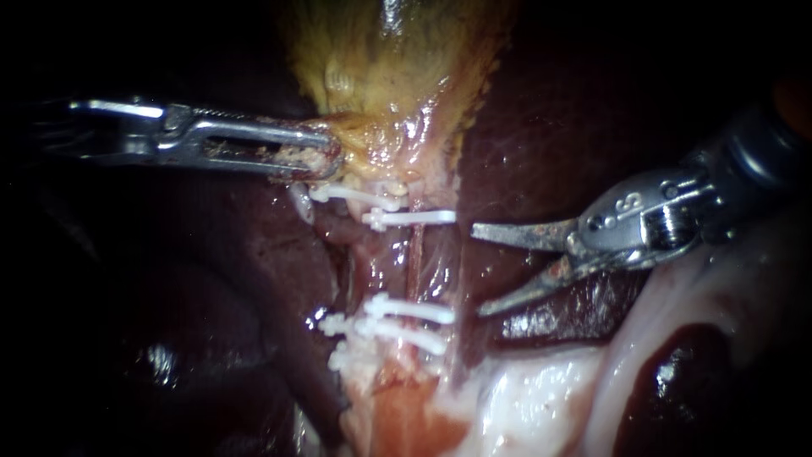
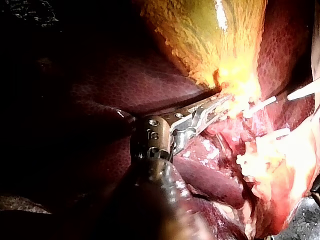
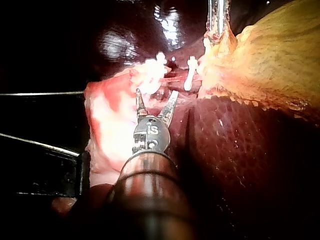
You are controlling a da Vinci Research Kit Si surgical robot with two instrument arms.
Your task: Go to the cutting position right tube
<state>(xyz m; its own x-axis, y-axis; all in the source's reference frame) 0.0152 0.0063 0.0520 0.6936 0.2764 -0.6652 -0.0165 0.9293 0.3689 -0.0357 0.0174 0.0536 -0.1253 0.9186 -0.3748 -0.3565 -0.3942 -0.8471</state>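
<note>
- Our left instrument (image 1: 326,161): jaws clamped on the gallbladder (image 1: 381,59) neck;
- Our right instrument (image 1: 478,271): blades apart, nothing between them, just beside the right tube (image 1: 418,258), not touching;
- The right tube runs between the upper clips (image 1: 410,218) and lower clips (image 1: 406,310), liver (image 1: 541,127) alongside;
- We judge it thin, soft, slick, easily torn; blades should straddle the bare span between clips, clear of both sets
</note>
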